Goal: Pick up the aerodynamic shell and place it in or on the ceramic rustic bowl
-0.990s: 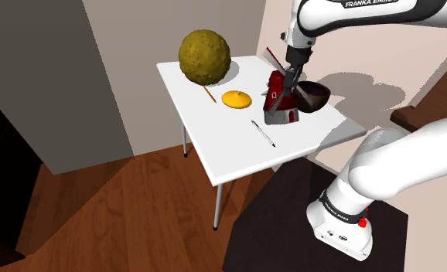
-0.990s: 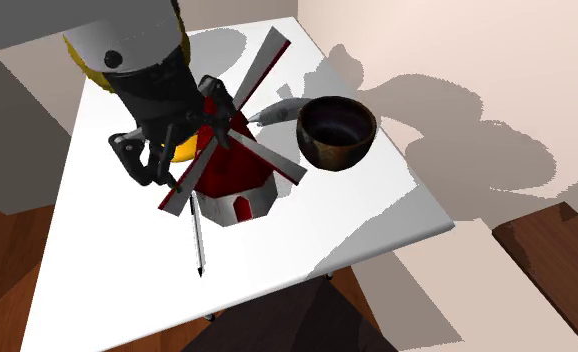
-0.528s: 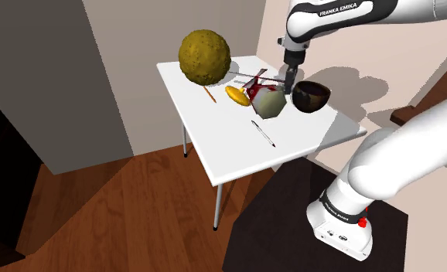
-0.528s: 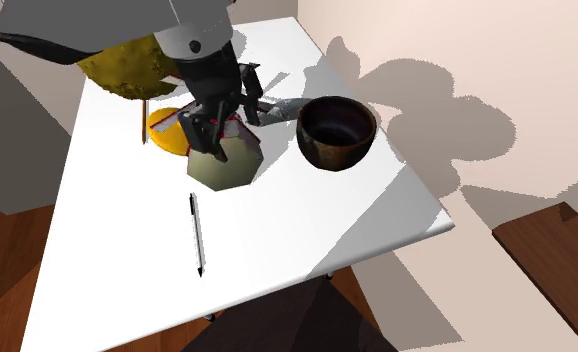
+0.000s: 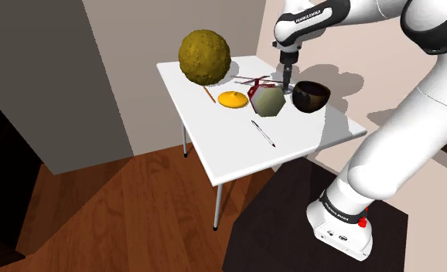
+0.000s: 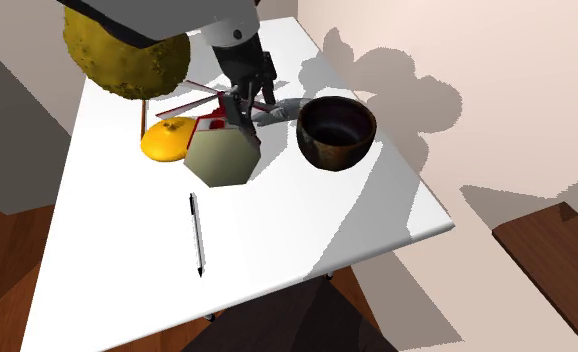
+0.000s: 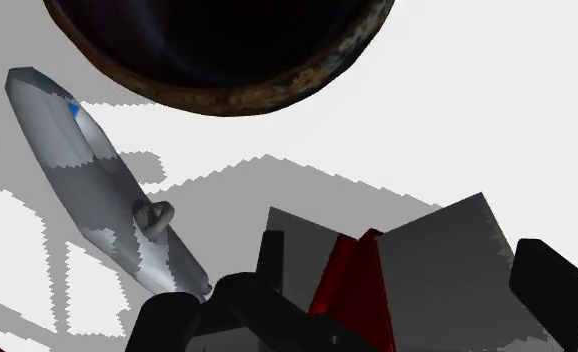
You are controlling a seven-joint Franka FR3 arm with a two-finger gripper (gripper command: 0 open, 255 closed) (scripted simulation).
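Observation:
The aerodynamic shell (image 6: pixel 280 112) is a grey, streamlined, elongated thing lying flat on the white table (image 6: pixel 307 230), just beside the dark brown bowl (image 6: pixel 336 130). In the wrist view the shell (image 7: pixel 97 190) lies off to one side of my fingers, below the bowl's rough rim (image 7: pixel 227 95). My black gripper (image 6: pixel 252 102) hangs open, low over the table beside the shell, and nothing is clasped. A toppled red windmill's roof (image 7: pixel 352 285) lies between my fingers (image 7: pixel 562 290). In the shoulder view the gripper (image 5: pixel 288 79) stands just left of the bowl (image 5: pixel 311 96).
The red toy windmill (image 6: pixel 224 157) lies on its side, its grey-green base facing the camera. An orange dome (image 6: pixel 167 138) and a rough brown ball on a stick (image 6: pixel 127 55) are behind it. A pen (image 6: pixel 196 235) lies nearer the front edge.
The windmill has tipped from upright onto its side. My gripper has moved toward the back of the table, nearer the shell; its fingers stay open.

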